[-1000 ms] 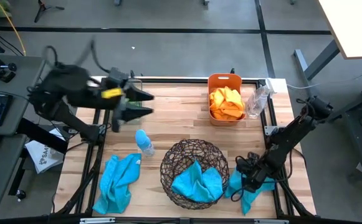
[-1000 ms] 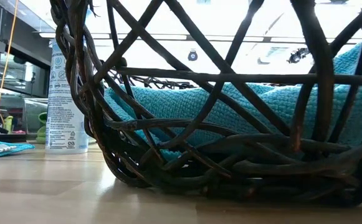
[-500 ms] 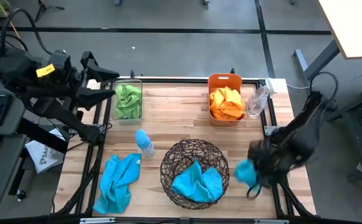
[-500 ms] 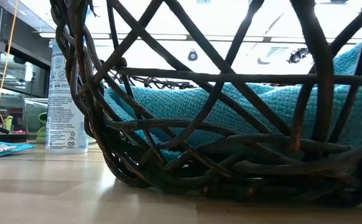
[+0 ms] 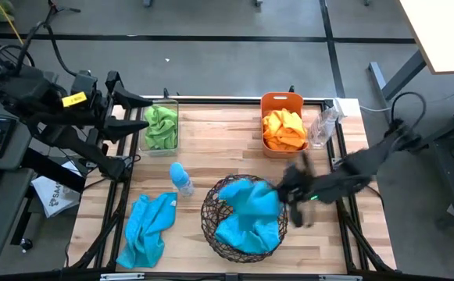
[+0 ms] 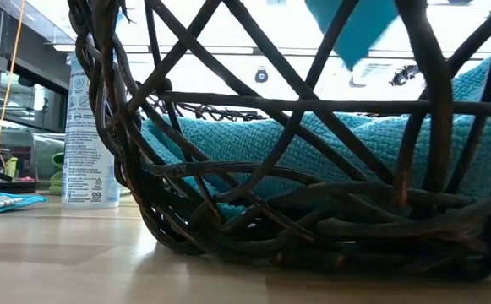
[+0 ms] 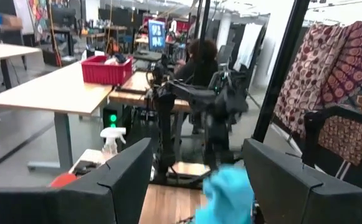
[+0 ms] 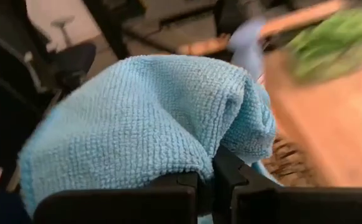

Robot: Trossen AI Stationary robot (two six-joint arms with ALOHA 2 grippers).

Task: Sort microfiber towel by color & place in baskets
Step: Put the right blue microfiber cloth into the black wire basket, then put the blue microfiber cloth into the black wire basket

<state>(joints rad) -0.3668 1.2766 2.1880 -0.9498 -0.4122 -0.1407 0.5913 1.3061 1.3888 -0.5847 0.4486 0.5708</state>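
Right gripper: pinching turquoise towel above round wire basket | Left gripper: fingers spread, raised off table's left edge | Wooden table: second turquoise towel, bottle | Room: desks, seated person.

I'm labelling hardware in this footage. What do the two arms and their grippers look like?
Both arms are dark, jointed links. The left arm carries a small yellow label and loose black cables; its fingers are broad, flat black plates. The right arm is blurred; its fingers look black and blocky.
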